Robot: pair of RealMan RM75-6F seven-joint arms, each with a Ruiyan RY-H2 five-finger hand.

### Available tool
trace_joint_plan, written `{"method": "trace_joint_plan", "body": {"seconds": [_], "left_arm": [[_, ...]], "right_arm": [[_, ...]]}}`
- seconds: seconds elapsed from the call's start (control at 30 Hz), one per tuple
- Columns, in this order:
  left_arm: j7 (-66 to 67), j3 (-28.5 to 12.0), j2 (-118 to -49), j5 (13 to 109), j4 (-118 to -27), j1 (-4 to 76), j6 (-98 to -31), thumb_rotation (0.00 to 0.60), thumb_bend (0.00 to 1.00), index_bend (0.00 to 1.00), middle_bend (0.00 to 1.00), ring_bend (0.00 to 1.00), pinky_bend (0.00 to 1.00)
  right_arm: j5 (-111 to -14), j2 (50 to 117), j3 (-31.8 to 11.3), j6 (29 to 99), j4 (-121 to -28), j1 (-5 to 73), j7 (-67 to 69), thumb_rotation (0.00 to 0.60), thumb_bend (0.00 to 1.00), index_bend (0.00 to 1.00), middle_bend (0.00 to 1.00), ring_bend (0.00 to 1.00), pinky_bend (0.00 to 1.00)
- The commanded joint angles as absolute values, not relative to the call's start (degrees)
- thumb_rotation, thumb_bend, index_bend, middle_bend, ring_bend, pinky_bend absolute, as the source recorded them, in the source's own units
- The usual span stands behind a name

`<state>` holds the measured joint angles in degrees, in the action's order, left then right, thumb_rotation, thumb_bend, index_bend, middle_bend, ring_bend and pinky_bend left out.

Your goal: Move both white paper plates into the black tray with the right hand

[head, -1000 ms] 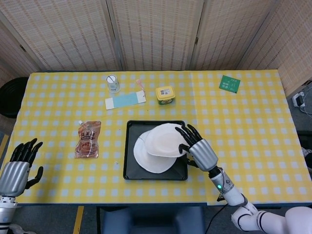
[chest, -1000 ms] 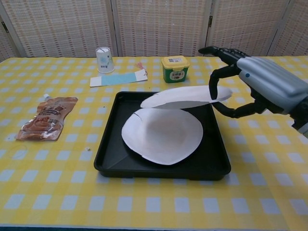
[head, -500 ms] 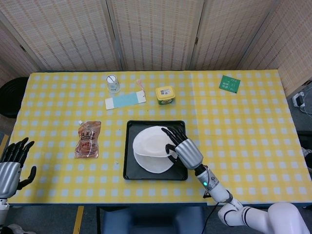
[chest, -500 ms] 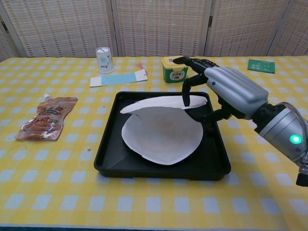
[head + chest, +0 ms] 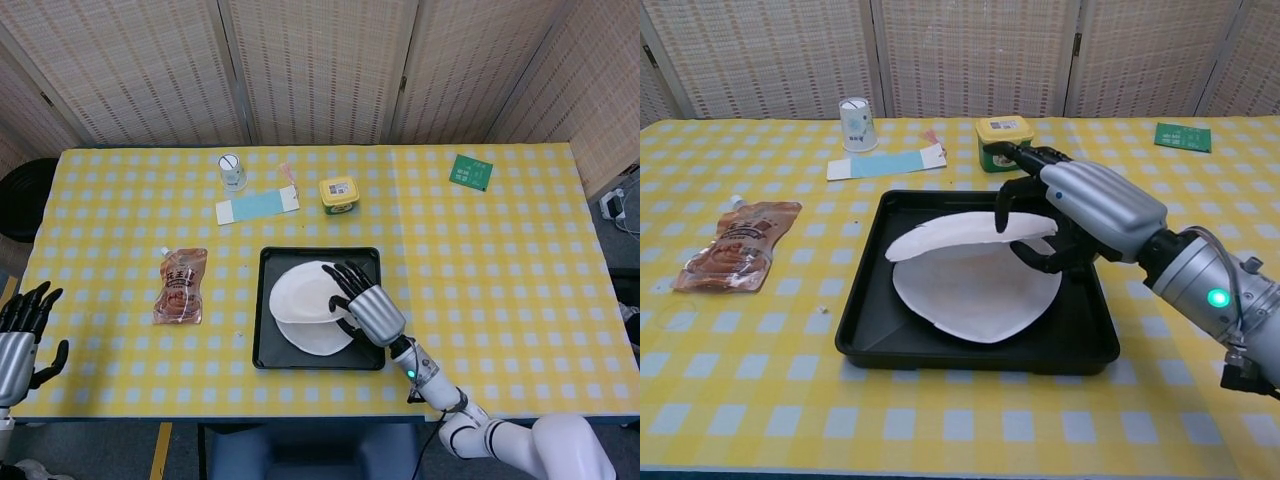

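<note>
The right hand (image 5: 1060, 215) pinches the near-right rim of the upper paper plate (image 5: 960, 235), fingers above and thumb below, holding it tilted over the black tray (image 5: 865, 330). The lower paper plate (image 5: 970, 295) already lies flat on the tray floor — that half of the task appears done. What remains, as judged here: lower the held plate onto the first and release it.

Both plates are thin white paper discs with slightly wavy rims; the lower one shows a small tear at its left edge. The tray is a rigid, glossy black rectangle with raised walls and rounded corners. It sits on the counter (image 5: 500, 260), which carries a yellow-and-white checked cloth.

The left hand (image 5: 20, 335) is at the counter's near-left edge — fingers apart, holding nothing, well apart from the tray.
</note>
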<state>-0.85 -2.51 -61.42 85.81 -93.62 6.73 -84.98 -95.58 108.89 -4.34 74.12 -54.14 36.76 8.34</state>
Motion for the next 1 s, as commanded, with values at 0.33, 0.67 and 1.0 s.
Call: {"method": "trace_joint_plan", "body": {"seconds": [0.33, 0.67, 1.0], "left_arm": [[-0.1, -2.7, -61.9, 85.8, -94.1, 6.5, -85.2, 0.6, 0.55, 0.01, 0.0, 0.0, 0.0], [-0.3, -2.2, -61.7, 86.3, -94.3, 6.8, -84.2, 0.6, 0.55, 0.01, 0.0, 0.0, 0.0], [0.0, -2.4, -62.1, 86.1, -93.6, 7.0, -83.8, 0.6, 0.55, 0.0, 0.0, 0.0, 0.0]], "right_arm": [[-89.8, 97.7, -2.8, 60.9, -72.7, 37.9, -3.5, 0.6, 0.38, 0.0, 0.0, 0.0, 0.0], [-83.3, 88.8, -2.7, 54.2, -85.0, 38.2, -11.4, 0.6, 0.34, 0.0, 0.0, 0.0, 0.0], [-88.5, 80.3, -0.5, 69.9, -91.8, 29.4, -7.4, 0.6, 0.33, 0.0, 0.0, 0.0, 0.0]]}}
